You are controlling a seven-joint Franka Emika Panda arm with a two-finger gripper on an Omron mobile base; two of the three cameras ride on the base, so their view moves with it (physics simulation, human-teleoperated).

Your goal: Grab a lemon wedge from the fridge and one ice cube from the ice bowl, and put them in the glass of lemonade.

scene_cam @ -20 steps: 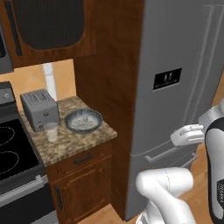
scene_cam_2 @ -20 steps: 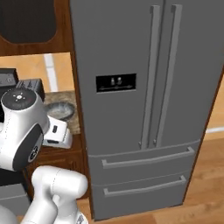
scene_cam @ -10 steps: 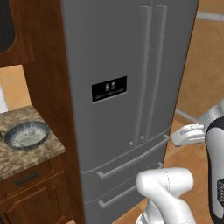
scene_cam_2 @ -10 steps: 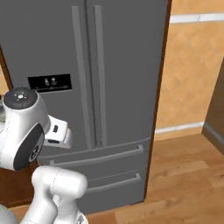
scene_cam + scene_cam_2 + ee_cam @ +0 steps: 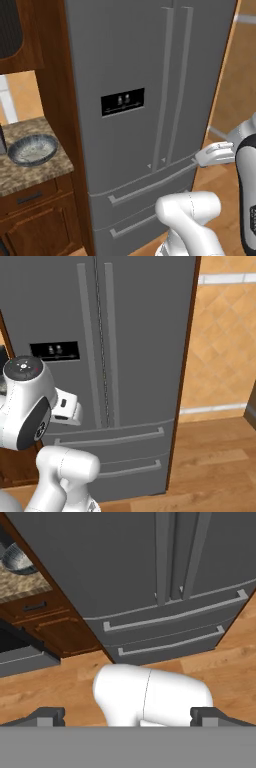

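Progress, as you can judge it here, is nil: neither pickup has begun. In the left base view you face the fridge (image 5: 150, 100) with both doors shut, so the lemon wedge presumably sits behind them where you cannot see it. The ice bowl (image 5: 32, 149) rests on the granite tabletop (image 5: 25, 175), well off to the left of the arm, untouched.

In the right base view the fridge (image 5: 100, 356) again stands closed, its long handles (image 5: 97, 346) ahead of the arm and apart from it.

In the hand view your claw (image 5: 128, 714) has its two tips spread wide with nothing between them. The fridge drawers (image 5: 170, 627) lie ahead of the claw, and the ice bowl (image 5: 17, 559) peeks in far off to its upper left.

Everything is left for you: open a door, fetch the wedge, take an ice cube, drop both in the lemonade
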